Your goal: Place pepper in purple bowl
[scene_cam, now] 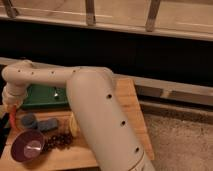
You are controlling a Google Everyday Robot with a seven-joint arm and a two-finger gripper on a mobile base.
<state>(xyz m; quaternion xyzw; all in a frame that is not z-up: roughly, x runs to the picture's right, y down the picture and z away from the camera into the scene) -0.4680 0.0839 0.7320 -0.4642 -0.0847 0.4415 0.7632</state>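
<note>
My gripper (13,111) hangs down from the wrist at the left end of the wooden table (127,107). It is shut on the red-orange pepper (12,121), which hangs nearly upright below it. The purple bowl (27,146) sits at the table's front left corner, just below and slightly right of the pepper. The pepper is outside the bowl, at about its far left rim.
Two blue pieces (30,120) (48,125) lie just behind the bowl. A dark bunch of grapes (60,141) lies to its right, with a pale yellow piece (74,127) beside it. A green tray (42,97) is behind. My large arm (100,120) covers the table's middle.
</note>
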